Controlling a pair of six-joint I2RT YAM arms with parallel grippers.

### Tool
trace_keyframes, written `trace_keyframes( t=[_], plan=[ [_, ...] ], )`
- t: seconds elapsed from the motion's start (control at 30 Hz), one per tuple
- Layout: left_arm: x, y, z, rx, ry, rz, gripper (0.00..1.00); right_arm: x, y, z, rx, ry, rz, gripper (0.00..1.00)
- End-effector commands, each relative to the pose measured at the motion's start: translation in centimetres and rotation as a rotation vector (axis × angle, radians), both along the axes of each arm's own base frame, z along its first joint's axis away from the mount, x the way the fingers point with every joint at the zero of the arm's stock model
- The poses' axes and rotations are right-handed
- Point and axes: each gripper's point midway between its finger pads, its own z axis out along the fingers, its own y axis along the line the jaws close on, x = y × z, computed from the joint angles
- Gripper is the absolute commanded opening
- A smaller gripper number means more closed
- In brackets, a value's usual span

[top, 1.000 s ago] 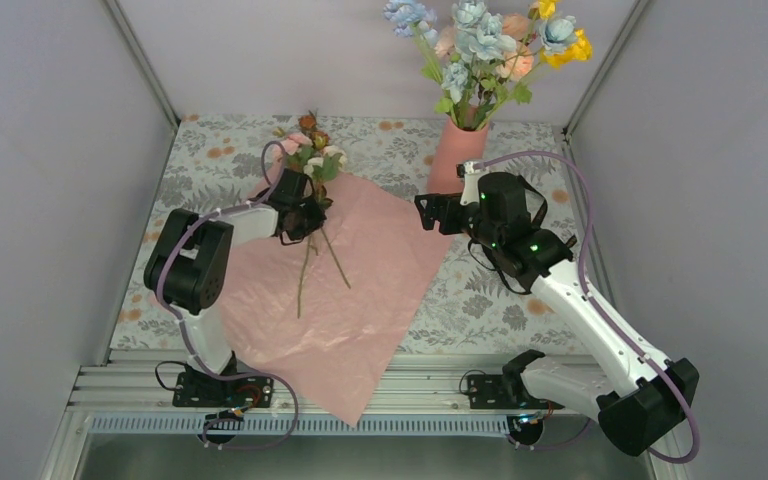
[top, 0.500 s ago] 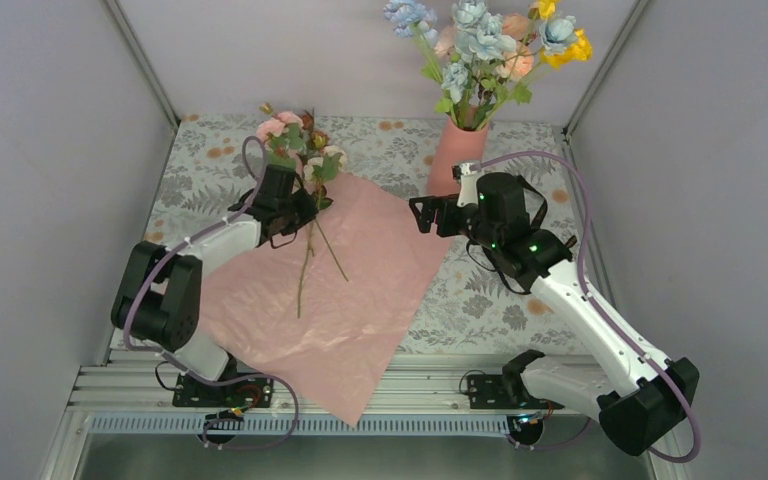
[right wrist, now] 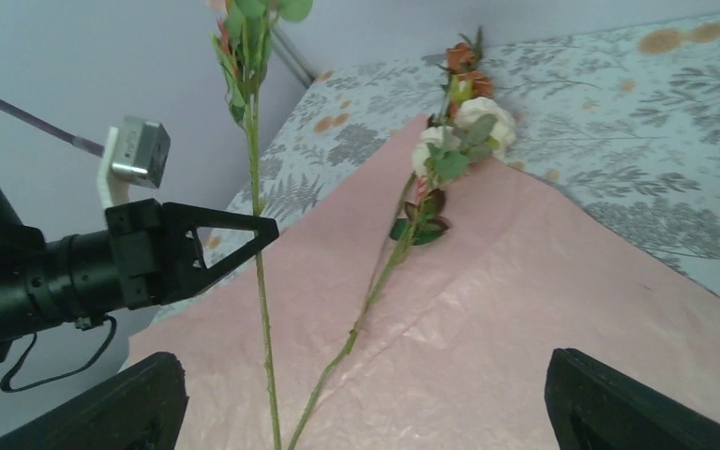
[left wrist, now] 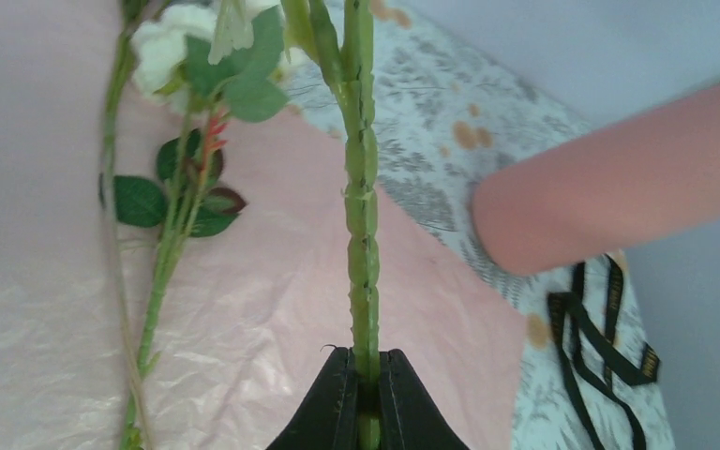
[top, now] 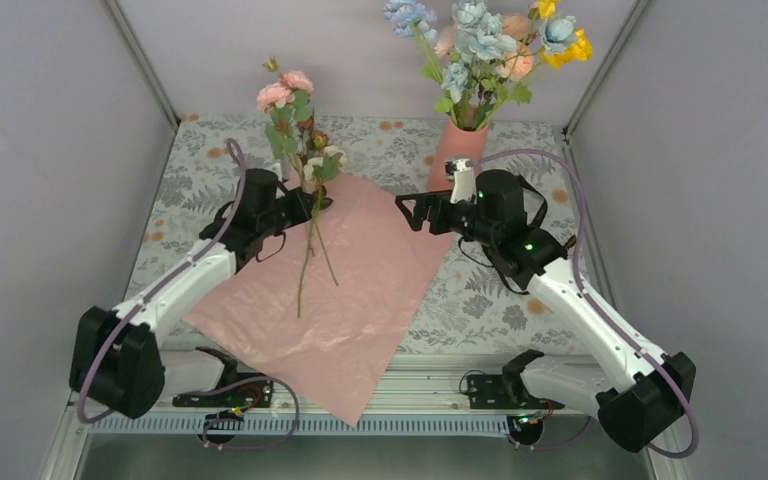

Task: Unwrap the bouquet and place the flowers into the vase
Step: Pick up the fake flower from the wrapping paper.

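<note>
My left gripper is shut on the green stem of a pink-bloomed flower and holds it upright over the lilac-pink wrapping sheet. The stem passes between the closed jaws and hangs below them. Two other flowers, one with white and one with orange blooms, lie on the sheet. The salmon-pink vase stands at the back with several flowers in it; it also shows in the left wrist view. My right gripper is open and empty between vase and sheet, facing the held flower.
A black ribbon lies on the floral tablecloth near the vase. Grey walls enclose the table on the left, back and right. The sheet's near corner hangs over the front rail.
My left arm has stretched forward and raised the pink flower, its blooms now well above the lying flowers. The right gripper has edged left towards it, still open.
</note>
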Motion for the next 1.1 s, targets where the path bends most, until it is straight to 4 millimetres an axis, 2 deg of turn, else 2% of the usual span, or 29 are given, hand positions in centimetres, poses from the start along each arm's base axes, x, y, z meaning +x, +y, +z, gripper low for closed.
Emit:
trace_keyframes(
  t=[0.0,0.1,0.3,0.5,0.67,0.8,1.07],
  plan=[
    [-2.0,-1.3,3.0,0.015,-0.133,-0.159,0.02,-0.6,2.5,0.6,0.087,0.022,0.095,0.93],
    [-3.6,-2.3,4.6,-0.009,-0.194,-0.262,0.02,-0.7,3.6,1.2,0.112,0.020,0.121,0.87],
    [-6.7,-3.8,7.0,-0.062,-0.283,-0.422,0.03,-1.4,6.1,2.1,0.150,0.019,0.176,0.64],
    [-9.7,-5.2,8.5,-0.107,-0.339,-0.579,0.02,-2.0,8.6,3.8,0.199,0.001,0.221,0.49],
    [-11.2,-5.4,8.8,-0.123,-0.359,-0.630,0.02,-2.5,11.0,4.7,0.215,-0.002,0.276,0.45],
    [-11.9,-5.6,9.1,-0.132,-0.373,-0.669,0.03,-2.9,12.7,5.3,0.224,-0.005,0.311,0.46],
    [-12.9,-6.0,9.6,-0.147,-0.393,-0.721,0.03,-3.1,14.8,4.5,0.208,0.031,0.335,0.42]
  ],
)
